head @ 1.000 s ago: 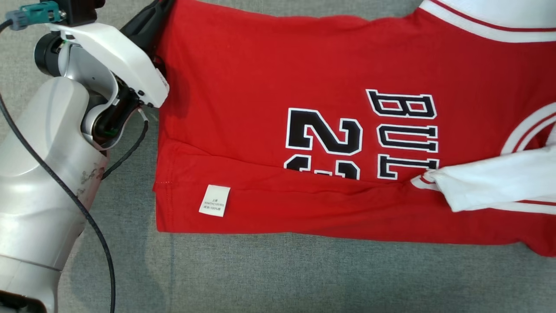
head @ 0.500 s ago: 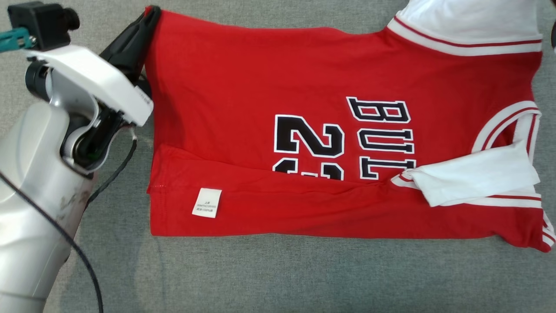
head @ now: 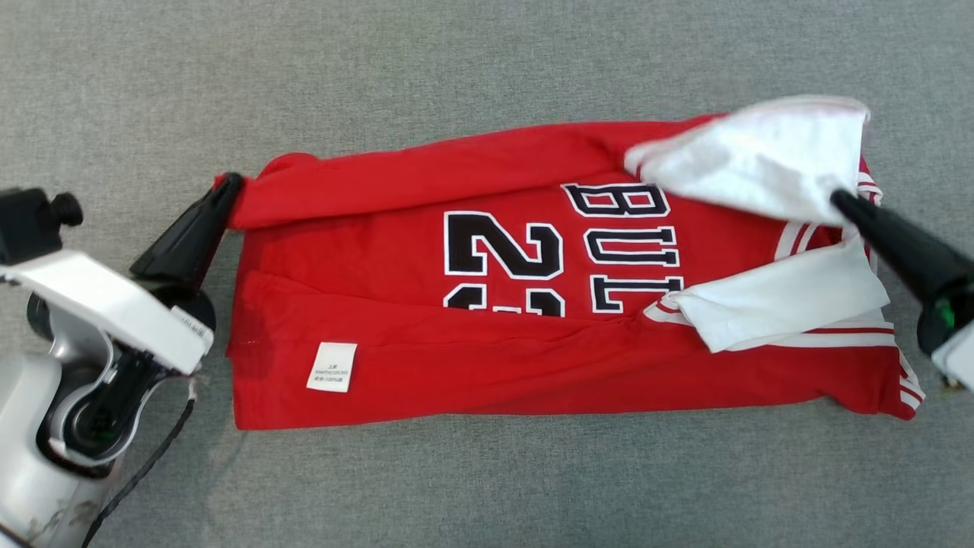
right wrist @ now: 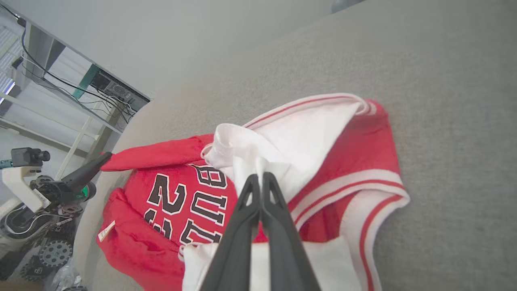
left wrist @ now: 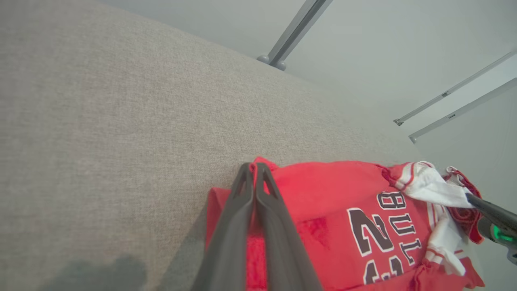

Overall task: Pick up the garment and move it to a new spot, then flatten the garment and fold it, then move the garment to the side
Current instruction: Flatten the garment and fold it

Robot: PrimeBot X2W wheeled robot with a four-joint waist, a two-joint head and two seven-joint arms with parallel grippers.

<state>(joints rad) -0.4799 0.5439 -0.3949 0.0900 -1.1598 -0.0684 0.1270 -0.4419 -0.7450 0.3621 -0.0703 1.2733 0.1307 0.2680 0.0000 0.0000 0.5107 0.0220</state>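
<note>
Red jersey (head: 380,251), likely soft and limp: left pincer (head: 226,185) clenches its hem corner, right pincer (head: 839,199) its white sleeve (head: 761,152).

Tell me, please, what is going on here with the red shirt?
The robot is partway through folding a red jersey on the grey surface. Its left hand is shut on the far hem corner and its right hand on the white sleeve at the far shoulder, holding that long edge raised over the print. The near edge is already folded in, with the care label showing.
</note>
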